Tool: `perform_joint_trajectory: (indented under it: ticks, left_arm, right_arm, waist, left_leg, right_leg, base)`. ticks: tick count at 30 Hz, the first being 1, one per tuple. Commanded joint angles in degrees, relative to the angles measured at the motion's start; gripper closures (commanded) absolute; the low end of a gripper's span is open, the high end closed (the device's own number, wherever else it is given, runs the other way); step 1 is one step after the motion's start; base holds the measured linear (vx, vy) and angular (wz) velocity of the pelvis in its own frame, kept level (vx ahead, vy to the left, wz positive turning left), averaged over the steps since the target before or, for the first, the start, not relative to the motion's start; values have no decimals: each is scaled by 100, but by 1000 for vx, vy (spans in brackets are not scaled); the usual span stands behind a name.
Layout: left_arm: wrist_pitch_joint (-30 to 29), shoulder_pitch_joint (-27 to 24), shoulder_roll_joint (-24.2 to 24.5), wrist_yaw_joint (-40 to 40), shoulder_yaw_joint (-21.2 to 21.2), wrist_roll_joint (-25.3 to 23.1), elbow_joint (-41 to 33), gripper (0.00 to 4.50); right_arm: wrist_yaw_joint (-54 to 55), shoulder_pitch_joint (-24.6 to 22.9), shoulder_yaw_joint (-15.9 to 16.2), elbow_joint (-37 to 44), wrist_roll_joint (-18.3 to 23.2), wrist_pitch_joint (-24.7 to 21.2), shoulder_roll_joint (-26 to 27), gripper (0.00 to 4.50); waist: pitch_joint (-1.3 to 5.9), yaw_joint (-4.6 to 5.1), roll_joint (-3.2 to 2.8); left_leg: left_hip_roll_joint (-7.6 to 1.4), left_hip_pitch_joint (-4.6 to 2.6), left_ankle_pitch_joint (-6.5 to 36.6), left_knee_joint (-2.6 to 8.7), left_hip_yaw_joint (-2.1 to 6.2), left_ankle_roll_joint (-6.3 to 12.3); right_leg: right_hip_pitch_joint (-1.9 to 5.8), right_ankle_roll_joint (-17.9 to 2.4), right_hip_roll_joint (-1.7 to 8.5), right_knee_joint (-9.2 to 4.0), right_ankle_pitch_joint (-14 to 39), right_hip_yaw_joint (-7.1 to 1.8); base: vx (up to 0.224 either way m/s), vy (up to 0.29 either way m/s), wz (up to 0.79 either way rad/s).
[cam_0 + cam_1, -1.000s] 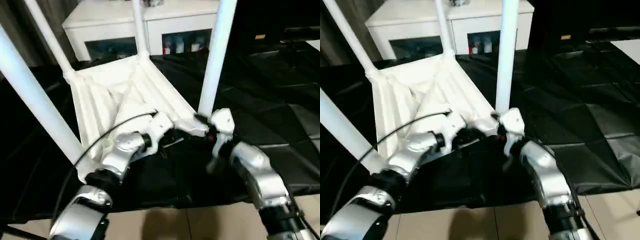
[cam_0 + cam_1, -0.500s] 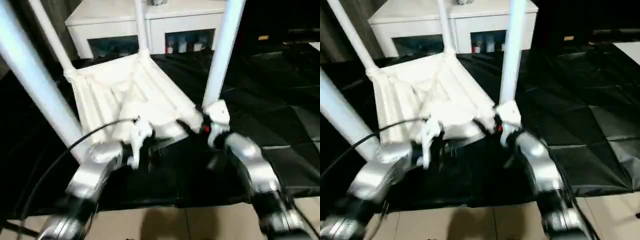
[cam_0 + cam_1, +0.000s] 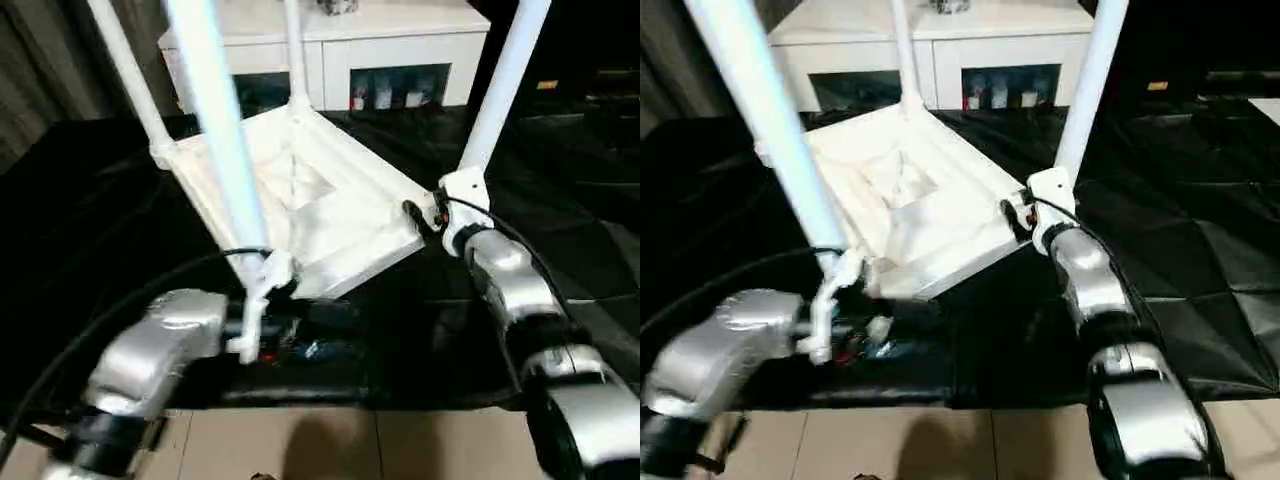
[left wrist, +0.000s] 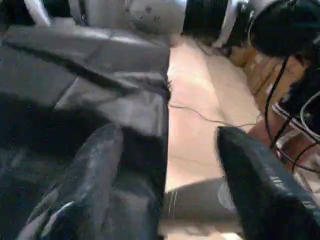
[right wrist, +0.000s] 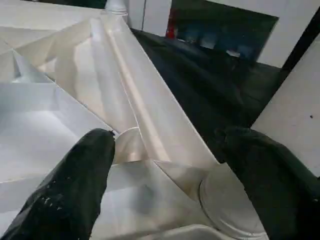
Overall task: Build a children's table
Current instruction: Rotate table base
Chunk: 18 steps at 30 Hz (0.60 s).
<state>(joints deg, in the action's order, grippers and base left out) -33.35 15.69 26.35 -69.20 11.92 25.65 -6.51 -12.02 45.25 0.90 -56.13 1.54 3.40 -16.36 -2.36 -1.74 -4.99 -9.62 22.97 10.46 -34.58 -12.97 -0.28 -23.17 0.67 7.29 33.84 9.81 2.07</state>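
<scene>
Right hand (image 5: 165, 165) open, apparently straddling tabletop (image 3: 330, 215) corner w/ leg (image 3: 495, 100).

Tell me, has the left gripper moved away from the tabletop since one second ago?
Yes. The left gripper has drawn back from the tabletop edge toward the robot, now over the black cloth.

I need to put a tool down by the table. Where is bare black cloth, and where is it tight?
Bare: the black cloth right of the right arm, and the stretch left of the tabletop. Tight: the near edge, where the left gripper and right gripper flank the tabletop's corner, and under the legs.
</scene>
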Motion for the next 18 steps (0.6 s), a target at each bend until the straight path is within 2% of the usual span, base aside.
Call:
perform_joint_trajectory:
  ticks: [1, 2, 4, 5, 6, 9, 10, 11, 12, 13, 14, 15, 16, 18]
  left_arm:
    - [-173, -118, 255, -13, -461, 102, 38, 93]
    - [-202, -178, 330, -64, -527, 151, 0, 84]
    - [-280, -271, 439, -110, -619, 241, -57, 59]
    - [-331, -333, 514, -136, -677, 302, -96, 53]
    - [-386, -420, 623, -154, -785, 389, -133, 43]
    - [-453, -579, 840, -165, -1033, 534, -165, 14]
    - [-432, -628, 913, -133, -1135, 557, -156, 7]
    - [-411, -660, 960, -108, -1204, 565, -150, 3]
    - [-332, -626, 923, 4, -1309, 518, -62, 3]
    - [-118, -525, 817, 178, -1402, 407, 101, 3]
    - [-74, -503, 794, 214, -1423, 385, 134, 3]
    - [25, -456, 743, 295, -1469, 335, 208, 3]
    - [199, -368, 648, 408, -1487, 244, 319, 3]
    - [391, -240, 498, 551, -1453, 169, 435, 3]
  right_arm:
    - [424, 160, -458, -291, 2, 145, -455, 49]
    - [419, 195, -480, -394, 0, 195, -489, 49]
    - [419, 231, -481, -512, -20, 257, -527, 49]
    - [421, 256, -477, -592, -33, 302, -550, 49]
    - [387, 292, -473, -684, -15, 378, -557, 49]
    - [174, 305, -451, -734, 51, 527, -518, 49]
    - [34, 297, -427, -751, 60, 620, -475, 49]
    - [-66, 287, -410, -759, 61, 687, -441, 49]
    - [-273, 230, -377, -700, 67, 749, -374, 49]
    - [-550, 114, -305, -553, 82, 790, -295, 49]
    - [-608, 90, -291, -525, 84, 801, -278, 49]
    - [-739, 38, -260, -462, 89, 825, -240, 49]
    - [-879, -75, -188, -326, 75, 819, -201, 49]
    - [-860, -221, -106, -201, 4, 746, -185, 49]
  waist:
    - [335, 94, 61]
    - [320, 65, 29]
    - [322, 52, 12]
    - [330, 91, 33]
    - [336, 125, 25]
    - [354, 217, 50]
    - [367, 269, 70]
    - [384, 336, 73]
    - [391, 358, 94]
    - [393, 361, 82]
    - [392, 354, 70]
    - [395, 360, 84]
    - [400, 326, 67]
    - [421, 288, 42]
  left_leg:
    - [-250, -354, 2150, 476, 125, -233]
    - [-248, -423, 2276, 470, 101, -316]
    - [-245, -446, 2417, 479, 105, -445]
    - [-233, -362, 2386, 497, 136, -446]
    - [-233, -268, 2203, 520, 173, -388]
    - [-213, -210, 2038, 493, 178, -255]
    - [-213, -177, 1912, 468, 182, -147]
    - [-211, -133, 1644, 441, 188, 46]
    - [-213, -116, 1536, 430, 190, 118]
    - [-217, -111, 1443, 419, 190, 178]
    - [-225, -137, 1352, 399, 171, 290]
    - [-233, -137, 1299, 389, 167, 325]
    - [-250, -161, 1103, 372, 153, 441]
    - [-261, -179, 899, 358, 153, 493]
  right_leg:
    - [38, -1147, -3, -388, 1703, -86]
    - [-22, -1090, -26, -421, 1804, -99]
    - [-32, -1053, -50, -413, 1766, -92]
    - [40, -1041, -47, -369, 1672, -81]
    - [124, -1019, -26, -323, 1537, -67]
    - [143, -1096, -12, -309, 1376, -58]
    - [177, -1177, 4, -297, 1232, -57]
    - [213, -1306, 15, -275, 1003, -47]
    - [233, -1350, 15, -264, 908, -41]
    - [242, -1389, 21, -254, 826, -37]
    - [223, -1459, 18, -262, 724, -30]
    - [224, -1507, 16, -250, 651, -29]
    - [226, -1577, 9, -246, 443, -29]
    - [232, -1646, 6, -210, 262, -21]
  base:
    - [0, 0, 0]
    - [0, 0, 0]
    - [-21, -9, 12]
    - [0, 0, 0]
    - [0, 0, 0]
    - [0, 0, 0]
    - [0, 0, 0]
    - [0, 0, 0]
    - [0, 0, 0]
    - [0, 0, 0]
    - [0, 0, 0]
    - [0, 0, 0]
    - [0, 0, 0]
    - [0, 0, 0]
